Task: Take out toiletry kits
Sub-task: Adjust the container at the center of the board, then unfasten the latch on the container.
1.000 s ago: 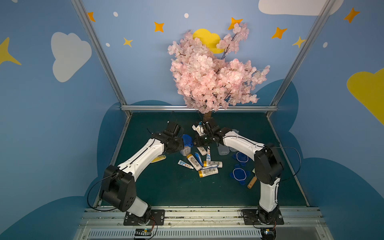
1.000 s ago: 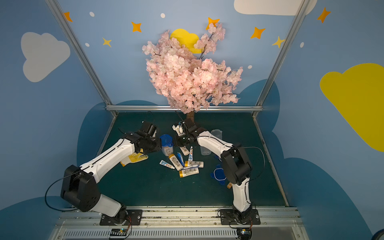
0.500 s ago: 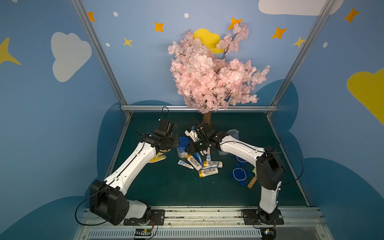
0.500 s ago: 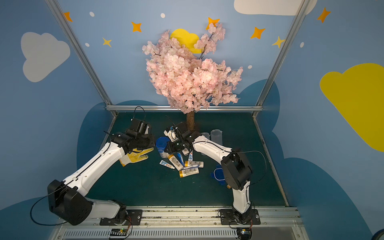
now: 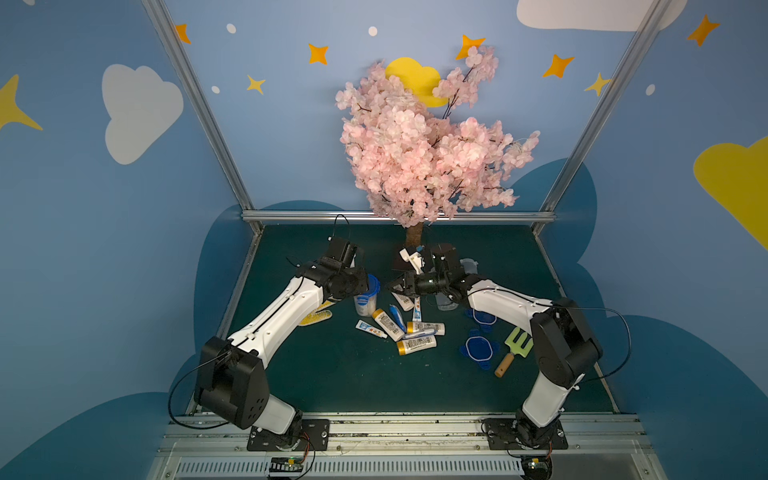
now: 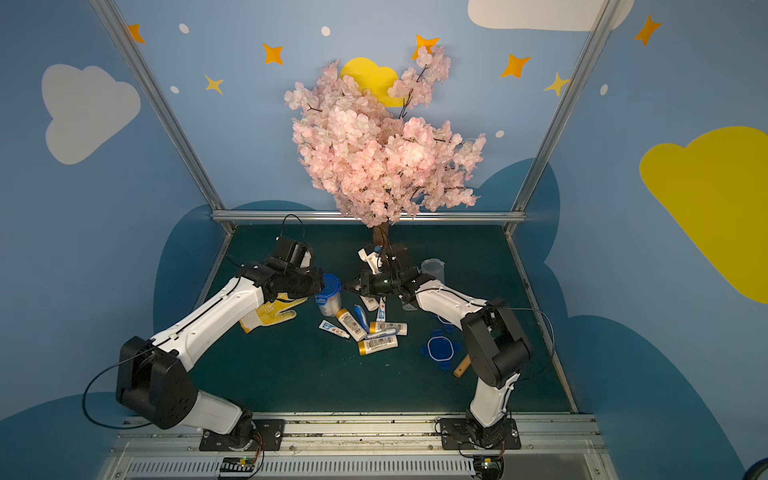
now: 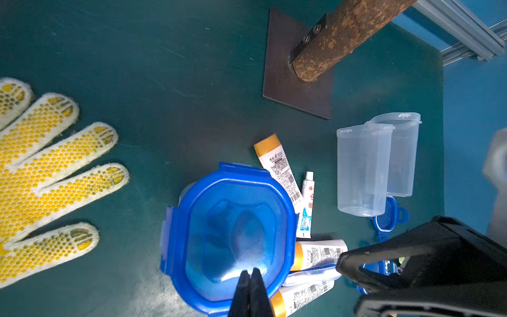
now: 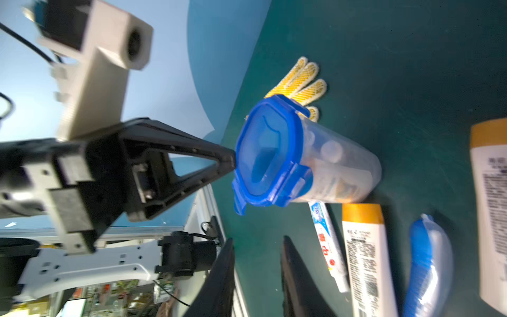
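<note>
Bare mat (image 5: 340,374) up front — lidded jar (image 5: 366,296), tree trunk (image 5: 414,236), scattered toiletry kits (image 5: 415,343) crowding mid-table.

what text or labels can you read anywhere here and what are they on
Nothing reads clearly enough to quote.
toothpaste tube: big red characters and blue print, too blurred to read.
white bottle: small print, a barcode and a square code, too small to read.
lidded jar: printed items show through its wall, blurred.
blue lid and glove: no text.
</note>
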`<action>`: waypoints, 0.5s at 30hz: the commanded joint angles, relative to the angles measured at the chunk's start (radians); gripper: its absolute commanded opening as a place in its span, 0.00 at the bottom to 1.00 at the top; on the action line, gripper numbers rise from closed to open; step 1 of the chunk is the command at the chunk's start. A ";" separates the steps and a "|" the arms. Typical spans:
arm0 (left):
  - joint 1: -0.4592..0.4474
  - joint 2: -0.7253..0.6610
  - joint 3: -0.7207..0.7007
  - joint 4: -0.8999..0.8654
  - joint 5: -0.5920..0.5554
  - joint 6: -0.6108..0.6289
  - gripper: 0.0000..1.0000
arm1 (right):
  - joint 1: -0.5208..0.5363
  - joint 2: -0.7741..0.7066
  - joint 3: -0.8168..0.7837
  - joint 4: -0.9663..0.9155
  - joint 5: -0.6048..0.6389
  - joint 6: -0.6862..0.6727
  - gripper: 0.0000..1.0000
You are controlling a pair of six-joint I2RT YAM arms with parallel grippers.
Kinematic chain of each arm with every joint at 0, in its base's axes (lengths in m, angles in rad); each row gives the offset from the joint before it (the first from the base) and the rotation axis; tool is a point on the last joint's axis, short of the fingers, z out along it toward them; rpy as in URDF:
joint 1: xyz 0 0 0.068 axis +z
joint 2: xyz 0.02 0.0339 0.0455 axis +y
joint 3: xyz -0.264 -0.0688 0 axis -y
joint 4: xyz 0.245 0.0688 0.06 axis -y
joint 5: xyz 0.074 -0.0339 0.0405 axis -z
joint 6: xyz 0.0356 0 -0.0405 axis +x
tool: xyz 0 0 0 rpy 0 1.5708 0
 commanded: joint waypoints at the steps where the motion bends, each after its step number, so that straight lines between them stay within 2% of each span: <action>1: -0.002 0.024 0.013 0.035 0.023 0.016 0.02 | 0.002 0.066 -0.013 0.228 -0.085 0.153 0.37; 6: -0.004 0.066 0.024 0.045 0.033 0.020 0.02 | -0.001 0.139 0.003 0.330 -0.100 0.243 0.42; 15: -0.001 0.114 0.008 0.033 0.051 0.015 0.02 | -0.001 0.209 0.006 0.383 -0.100 0.316 0.47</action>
